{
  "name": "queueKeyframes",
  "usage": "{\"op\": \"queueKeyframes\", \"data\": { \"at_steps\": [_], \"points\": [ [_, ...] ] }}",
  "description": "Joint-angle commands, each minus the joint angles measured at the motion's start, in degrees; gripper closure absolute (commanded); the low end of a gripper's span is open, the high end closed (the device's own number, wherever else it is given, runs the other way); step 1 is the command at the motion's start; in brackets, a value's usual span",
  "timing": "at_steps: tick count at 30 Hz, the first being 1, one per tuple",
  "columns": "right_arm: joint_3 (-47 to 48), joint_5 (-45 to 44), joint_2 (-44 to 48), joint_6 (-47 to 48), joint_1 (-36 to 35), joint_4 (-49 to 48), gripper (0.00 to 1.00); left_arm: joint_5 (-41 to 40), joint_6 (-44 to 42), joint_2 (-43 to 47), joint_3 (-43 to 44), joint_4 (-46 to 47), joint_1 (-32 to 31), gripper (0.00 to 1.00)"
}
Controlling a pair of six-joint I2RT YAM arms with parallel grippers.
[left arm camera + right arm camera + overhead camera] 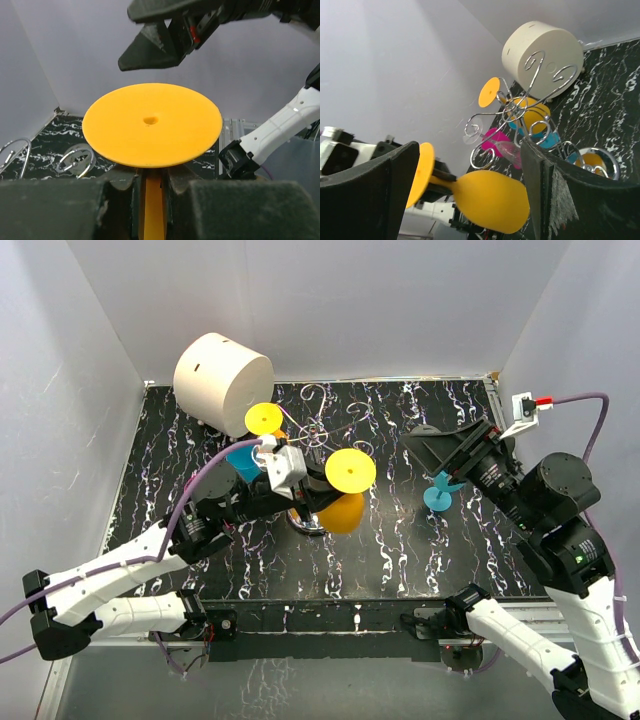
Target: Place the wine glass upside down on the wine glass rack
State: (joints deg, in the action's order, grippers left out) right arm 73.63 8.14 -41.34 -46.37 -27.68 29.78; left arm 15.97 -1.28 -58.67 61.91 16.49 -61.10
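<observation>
Showing the orange wine glass (343,512) inverted beside the silver wire rack (594,162), stem clamped by left fingers (55,210); right fingers (370,195) spread.

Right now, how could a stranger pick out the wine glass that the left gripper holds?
Start from the big cream cylinder at the back left; the wire rack stands just in front of it. On the rack's near side is a yellow wine glass, the only one clamped by its stem in the left gripper.
</observation>
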Motion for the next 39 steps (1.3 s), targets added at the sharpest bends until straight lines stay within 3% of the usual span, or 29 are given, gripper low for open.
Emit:
{"op": "queueKeyframes", "data": {
  "at_steps": [1,7,12,19,27,33,36,39],
  "points": [
    [1.5,7.4,-0.5,-4.8,-0.2,-2.8,0.21,0.3,-2.6,1.3,-1.2,3.7,0.1,1.00],
    [-1.7,13.6,-1.7,-9.5,-0.2,-3.2,0.28,-0.5,-2.5,-0.6,-1.3,4.7,0.1,1.00],
    [-3.4,16.6,-2.8,-12.5,-0.3,-3.2,0.43,-1.9,-2.6,-1.9,0.3,2.7,0.1,1.00],
    [-6.6,17.6,-1.9,-15.4,-0.3,-6.6,0.51,-2.6,-2.6,-2.9,0.1,3.7,0.1,1.00],
    [-10.0,18.2,-0.8,-18.5,-0.2,-9.0,0.73,-2.1,-3.8,-4.6,0.9,3.7,0.1,1.00],
    [-14.0,20.1,-0.2,-22.9,-0.3,-13.7,0.83,-1.6,-3.7,-4.1,-0.7,6.6,0.1,1.00],
    [-14.6,19.3,0.2,-24.2,-0.2,-14.7,0.99,-1.6,-4.2,-4.3,-0.8,6.3,0.1,1.00],
    [-15.8,18.0,0.3,-26.3,-0.3,-14.7,1.00,-2.4,-5.3,-4.2,-0.1,5.0,0.1,0.94]
  ]
}}
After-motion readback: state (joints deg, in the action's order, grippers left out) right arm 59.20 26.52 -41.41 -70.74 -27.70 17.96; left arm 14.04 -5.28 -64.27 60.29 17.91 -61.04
